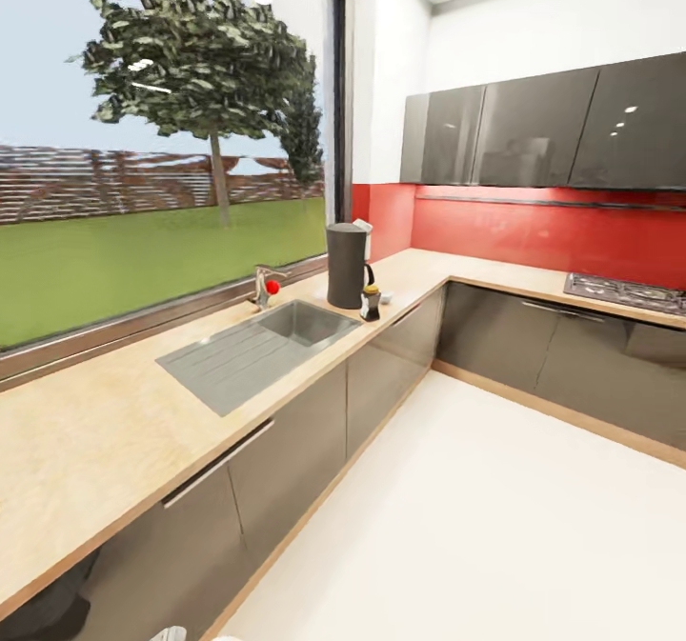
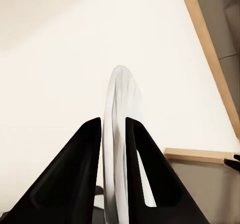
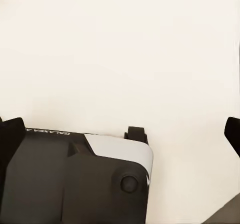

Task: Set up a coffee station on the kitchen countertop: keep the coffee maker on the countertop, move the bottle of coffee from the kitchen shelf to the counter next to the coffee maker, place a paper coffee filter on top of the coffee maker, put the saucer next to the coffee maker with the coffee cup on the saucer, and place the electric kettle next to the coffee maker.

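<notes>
Table edge: I see the L-shaped wooden table (image 1: 86, 450) running under the window toward the far corner, its front lip over dark cabinet fronts (image 1: 286, 460).
Open room: the pale floor (image 1: 457, 517) lies wide and bare between the two cabinet runs.
Sink: the steel sink (image 1: 257, 346) is set into the table, with a tap (image 1: 264, 287) behind it by the window.
Coffee maker: the tall dark coffee maker (image 1: 346, 265) stands on the table just past the sink, well ahead of both grippers.
Small bottle: a small dark item (image 1: 371, 303) stands just beside the coffee maker; I cannot tell what it is.
Hob: a hob (image 1: 624, 290) sits on the far run, cut off at the picture's edge.
Left gripper: my left gripper (image 2: 114, 134) points down over the floor, its black fingers (image 2: 85, 169) clenched on the paper coffee filter (image 2: 120, 109), seen edge-on as a thin white sheet reaching beyond the tips.
Skirting: a wooden skirting strip (image 2: 210, 59) runs beside that gripper.
Right gripper: only slivers of the right gripper's fingers (image 3: 10, 129) show at the frame sides over the floor, far apart, so released; the robot's own dark base (image 3: 75, 179) lies beneath.
</notes>
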Controlling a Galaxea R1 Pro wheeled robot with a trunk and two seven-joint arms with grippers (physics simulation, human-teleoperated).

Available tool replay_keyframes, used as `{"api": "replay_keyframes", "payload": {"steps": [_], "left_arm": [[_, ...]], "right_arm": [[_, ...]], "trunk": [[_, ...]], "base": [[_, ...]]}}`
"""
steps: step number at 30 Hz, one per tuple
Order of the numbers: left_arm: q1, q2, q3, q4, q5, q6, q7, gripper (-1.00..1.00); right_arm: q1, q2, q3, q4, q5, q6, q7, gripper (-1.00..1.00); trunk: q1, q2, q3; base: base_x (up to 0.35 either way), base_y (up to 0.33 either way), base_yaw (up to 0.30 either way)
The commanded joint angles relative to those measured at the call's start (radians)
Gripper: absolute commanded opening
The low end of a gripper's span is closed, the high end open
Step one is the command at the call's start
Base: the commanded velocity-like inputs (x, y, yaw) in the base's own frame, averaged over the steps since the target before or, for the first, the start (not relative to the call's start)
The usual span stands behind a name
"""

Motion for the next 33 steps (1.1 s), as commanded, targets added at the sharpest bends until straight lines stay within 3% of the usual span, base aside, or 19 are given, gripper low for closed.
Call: {"api": "replay_keyframes", "payload": {"steps": [1, 33], "left_arm": [[-0.001, 0.000, 0.009, -0.002, -0.010, 0.006, -0.003, -1.00], [-0.001, -0.002, 0.008, -0.001, -0.013, 0.006, -0.003, -1.00]], "right_arm": [[-0.001, 0.000, 0.008, -0.002, -0.009, 0.005, 0.003, 1.00], [-0.001, 0.000, 0.008, -0.002, -0.010, 0.005, 0.002, 1.00]], "trunk": [[0.000, -0.002, -0.002], [0.000, -0.002, -0.008]], "base": [[0.035, 0.000, -0.265], [0.256, -0.123, -0.268]]}}
